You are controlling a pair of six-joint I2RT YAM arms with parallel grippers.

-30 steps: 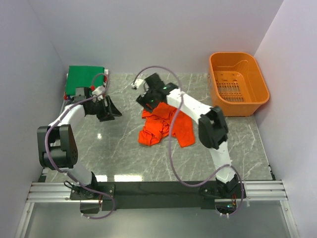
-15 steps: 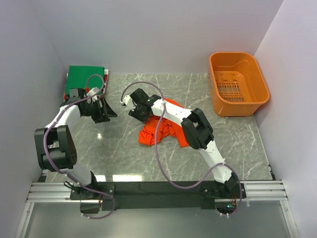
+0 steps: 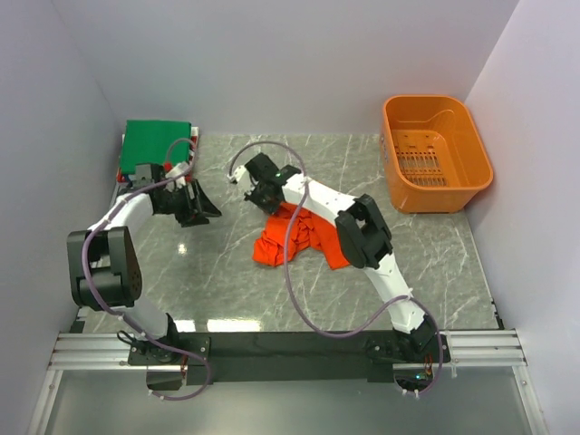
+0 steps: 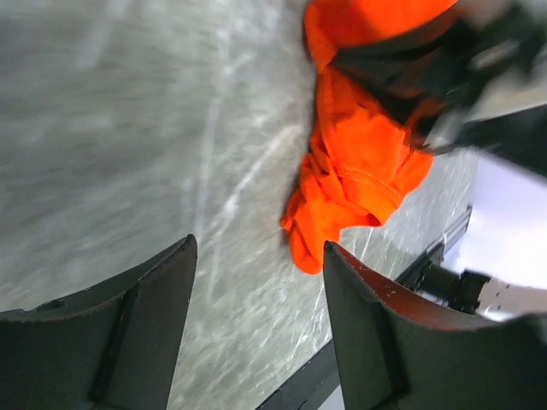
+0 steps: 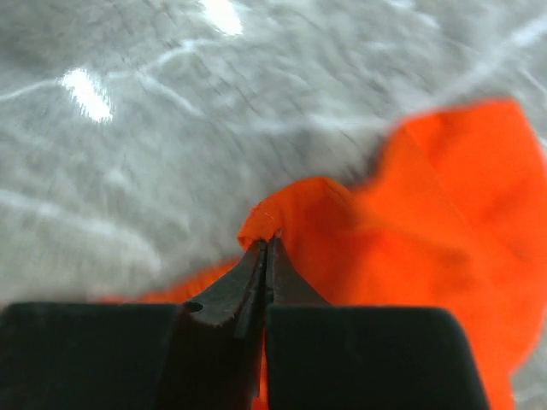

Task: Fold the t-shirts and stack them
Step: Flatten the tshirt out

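Note:
A crumpled orange-red t-shirt (image 3: 304,237) lies in the middle of the marble table. My right gripper (image 3: 263,193) is at its far left corner, shut on a raised fold of the shirt's edge (image 5: 295,201); in the right wrist view the jaws (image 5: 267,242) meet with cloth pinched at the tips. My left gripper (image 3: 207,207) hovers open to the left of the shirt, nothing between its fingers (image 4: 259,243). From the left wrist the shirt (image 4: 359,162) shows beyond them. A folded green t-shirt (image 3: 156,145) lies at the far left corner, with white and red cloth edges under it.
A rigid orange basket (image 3: 435,149) stands at the far right, against the side wall. Bare marble (image 3: 217,263) lies between the shirt and the left arm. Walls close the table on three sides.
My right gripper has gone from open to shut, pinching the shirt's far left edge after coming down. The left gripper shifted only slightly and stays open.

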